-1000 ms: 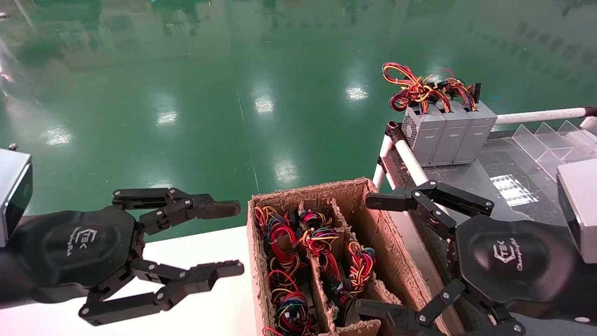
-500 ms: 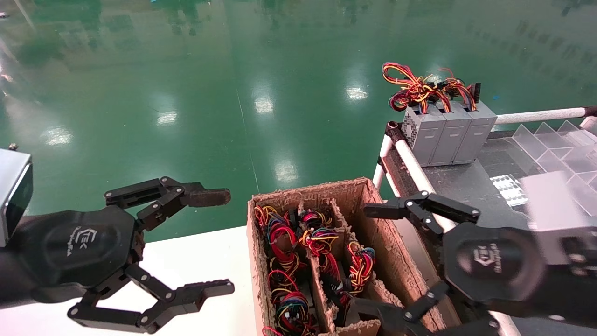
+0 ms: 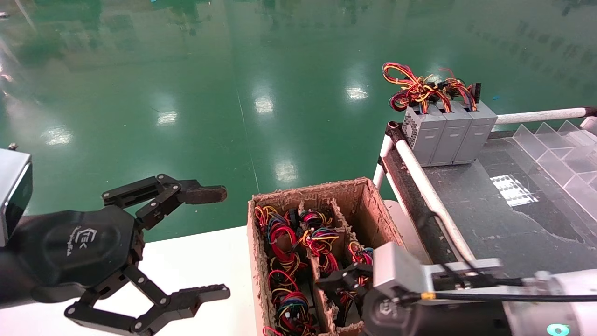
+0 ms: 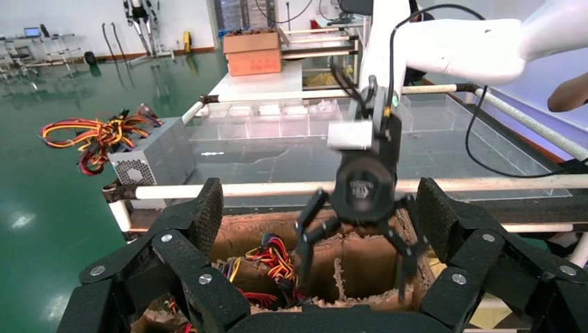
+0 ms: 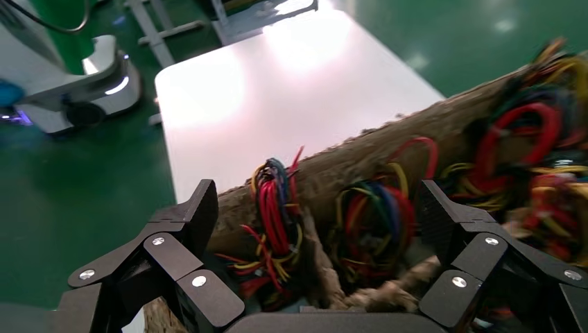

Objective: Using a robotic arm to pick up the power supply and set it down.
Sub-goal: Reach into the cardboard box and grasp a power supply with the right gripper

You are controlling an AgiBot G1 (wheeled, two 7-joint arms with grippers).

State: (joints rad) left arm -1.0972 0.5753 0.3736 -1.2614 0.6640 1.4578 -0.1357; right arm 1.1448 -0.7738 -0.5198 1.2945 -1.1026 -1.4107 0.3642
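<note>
Power supplies with bundled coloured wires [image 3: 284, 266] stand packed in a divided cardboard box [image 3: 373, 205]. My right gripper [image 3: 347, 289] points down into the box's near right compartments, open, with nothing between its fingers. Its silver wrist box [image 3: 396, 268] sits above it. In the right wrist view the right gripper [image 5: 315, 222] hangs just over two wire bundles [image 5: 274, 201] and a torn divider. The left wrist view shows the right gripper [image 4: 355, 281] spread wide over the box [image 4: 374, 250]. My left gripper [image 3: 221, 242] hovers open to the left of the box, empty.
Three grey power supplies [image 3: 447, 133] with tangled wires stand at the far corner of the black table [image 3: 489, 219]. White rail tubes [image 3: 419, 177] edge that table. Clear plastic dividers [image 3: 559, 144] lie at the right. A white tabletop [image 3: 200, 266] lies under my left gripper.
My right arm has swung left from the black table's edge, turned its gripper downward and lowered it into the box. The left gripper has spread much wider and drifted slightly left.
</note>
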